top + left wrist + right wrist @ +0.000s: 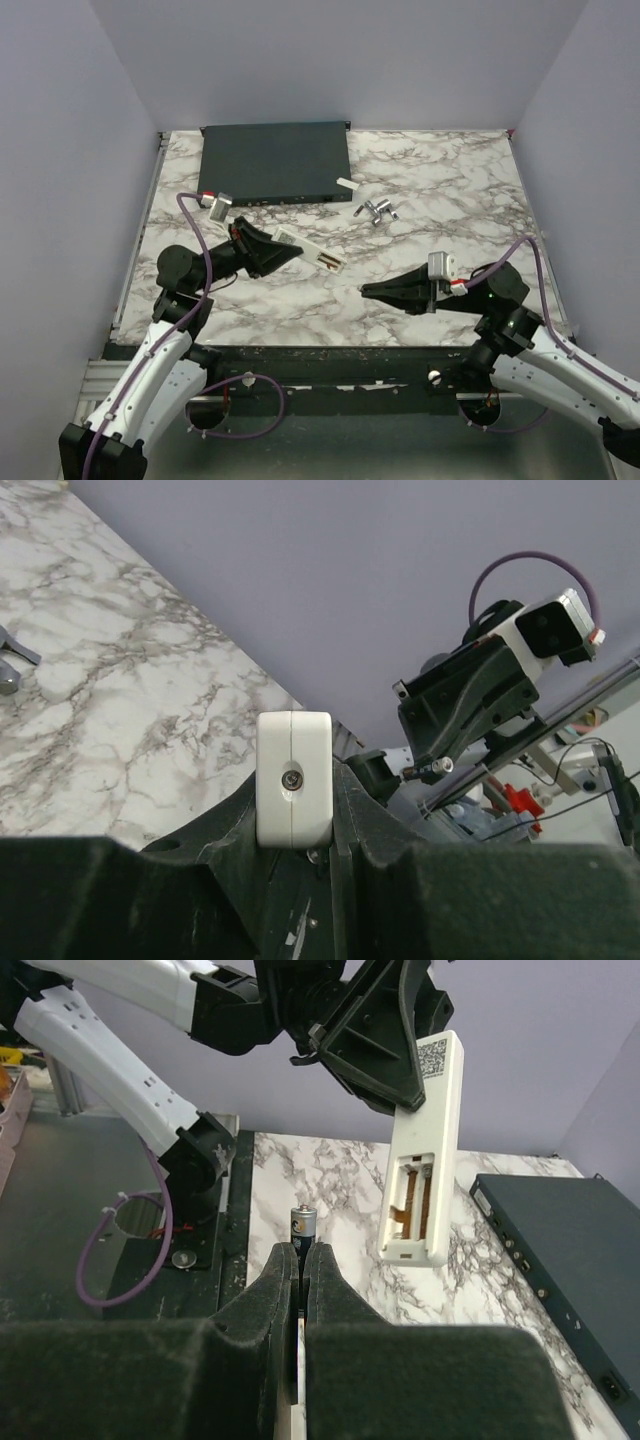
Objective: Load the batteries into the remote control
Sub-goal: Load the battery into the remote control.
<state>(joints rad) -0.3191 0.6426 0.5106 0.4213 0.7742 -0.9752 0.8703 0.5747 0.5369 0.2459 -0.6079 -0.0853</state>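
The white remote control (310, 250) is held in my left gripper (288, 246), which is shut on its near end, above the table's middle left. In the left wrist view the remote's end (293, 770) sits between the jaws of that gripper (296, 805). In the right wrist view the remote (425, 1150) hangs tilted with its back open, showing two brownish slots. My right gripper (302, 1257) is shut on a slim dark battery (305, 1225) that sticks out past the tips, a short way right of and below the remote. In the top view the right gripper (366, 290) points left, right of the remote.
A large flat dark-grey box (275, 160) lies at the back; it also shows in the right wrist view (560, 1260). A small white cover piece (345, 183) and small grey metal parts (376, 210) lie to the right of the box.
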